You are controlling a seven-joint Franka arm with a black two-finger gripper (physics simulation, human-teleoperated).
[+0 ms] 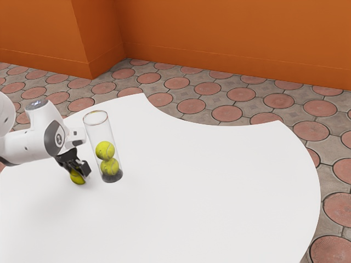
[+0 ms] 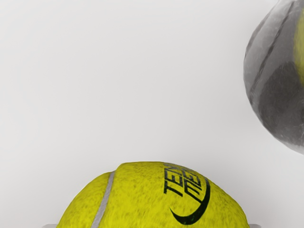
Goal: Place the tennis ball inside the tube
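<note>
The tennis ball (image 1: 77, 179) is outside the tube, low over the white table (image 1: 203, 203), directly under the black gripper (image 1: 78, 172). Whether the gripper is clamped on it or standing apart around it cannot be told. In the wrist view the ball has dark lettering and a pale seam, with a stretch of bare white tabletop between it and the tube.

Just beside the gripper, toward the exterior view's right, the clear tube (image 1: 99, 131) stands upright on the table. Its wall rises well above the loose ball, so the wall and its high round rim stand in the way of a straight sideways path in. Inside, a lower ball (image 1: 109, 167) sits at the dark base (image 1: 112, 177), and an upper ball (image 1: 105, 150) rests on it.

Beyond the table's curved edge lie the patterned floor (image 1: 241, 101) and an orange wall (image 1: 230, 33).

Counted: three balls, two inside and one out; one tube; one table.
</note>
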